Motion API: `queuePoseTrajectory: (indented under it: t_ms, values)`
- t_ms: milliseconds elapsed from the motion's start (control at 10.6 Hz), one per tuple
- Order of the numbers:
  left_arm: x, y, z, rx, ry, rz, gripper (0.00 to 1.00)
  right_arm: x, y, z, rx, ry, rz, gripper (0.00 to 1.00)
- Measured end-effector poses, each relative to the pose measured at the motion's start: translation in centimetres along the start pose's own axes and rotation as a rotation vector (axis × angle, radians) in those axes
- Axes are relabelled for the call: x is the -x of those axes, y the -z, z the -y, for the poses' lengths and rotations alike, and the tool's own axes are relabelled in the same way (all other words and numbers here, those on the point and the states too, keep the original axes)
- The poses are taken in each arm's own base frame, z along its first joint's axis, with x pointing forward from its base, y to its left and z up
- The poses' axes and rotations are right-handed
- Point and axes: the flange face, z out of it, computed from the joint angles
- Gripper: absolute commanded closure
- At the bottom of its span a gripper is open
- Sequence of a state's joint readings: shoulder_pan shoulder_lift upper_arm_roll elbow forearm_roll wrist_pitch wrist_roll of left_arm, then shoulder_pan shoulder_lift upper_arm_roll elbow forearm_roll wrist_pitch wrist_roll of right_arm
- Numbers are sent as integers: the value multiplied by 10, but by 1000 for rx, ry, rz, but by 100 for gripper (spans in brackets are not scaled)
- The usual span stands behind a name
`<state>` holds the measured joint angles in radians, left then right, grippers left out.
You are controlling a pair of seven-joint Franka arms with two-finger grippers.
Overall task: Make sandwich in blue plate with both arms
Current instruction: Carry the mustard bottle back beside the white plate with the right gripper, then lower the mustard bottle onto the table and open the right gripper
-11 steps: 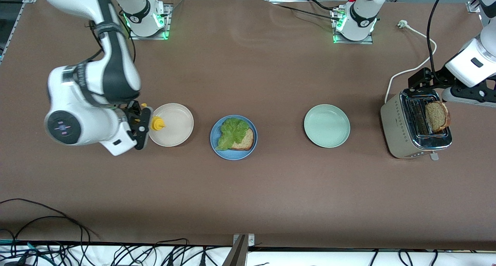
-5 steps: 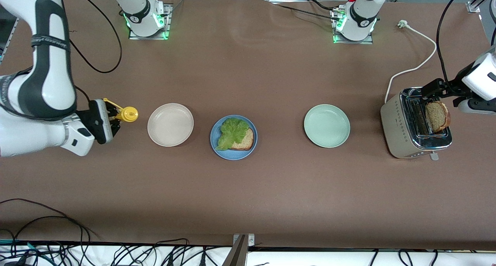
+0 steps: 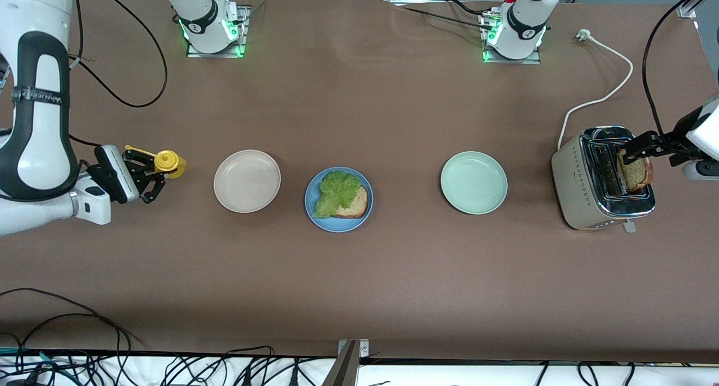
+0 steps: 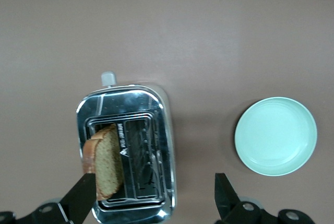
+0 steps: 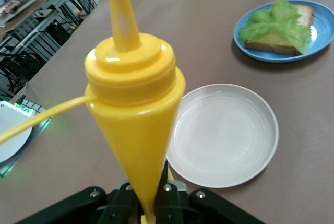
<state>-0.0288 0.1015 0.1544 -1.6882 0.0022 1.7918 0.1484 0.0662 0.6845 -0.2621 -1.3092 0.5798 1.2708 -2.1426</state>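
- Already, on the blue plate (image 3: 338, 223), midway between the beige plate (image 3: 247, 181) and the green plate (image 3: 474, 182), we had the sandwich (image 3: 342, 195) half built: one slice with lettuce on top and no second slice.
- Over the last second we pulled the right gripper (image 3: 147, 171) away from the beige plate toward the right arm's end of the table. It was clamped on a yellow bottle (image 3: 167, 162), held over bare table, well apart from the blue plate.
- We judged that the sauce step was being closed or set aside, so the top slice became the open job.
- Meanwhile we brought the left gripper (image 3: 637, 151) in over the toaster (image 3: 587, 198), jaws wide, still high above the toast (image 3: 636, 171) standing in its slot, not yet pinching it.
- We judged a lift of that slice toward the blue plate to be next.
- We could read no clear brand; the toaster's top carried a small mark too small to tell.
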Motion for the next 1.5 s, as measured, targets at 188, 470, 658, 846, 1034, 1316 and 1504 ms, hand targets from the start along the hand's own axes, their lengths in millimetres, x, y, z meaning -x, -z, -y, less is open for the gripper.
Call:
queuePoseTrajectory:
  t_ms: [188, 470, 658, 846, 1034, 1316, 1504]
  values:
    - [1, -8, 20, -4, -4, 7, 0, 51, -24, 7, -3, 60, -97, 90]
    - [0, -18, 31, -7, 3, 21, 0, 114, -66, 8, 8, 180, -218, 90]
    - [-3, -29, 39, -12, 15, 18, 0, 138, -93, 4, 2, 212, -262, 90]
    - [-3, -54, 52, -19, 36, 21, 0, 152, -119, -5, 25, 231, -329, 90]
    - [1, -76, 54, -14, 41, 53, 0, 163, -131, -9, 37, 232, -335, 90]
    - [6, -105, 69, -13, 68, 99, 1, 166, -129, -10, 52, 231, -318, 42]
    - [10, -118, 86, -16, 97, 122, 23, 167, -127, -12, 62, 230, -304, 0]
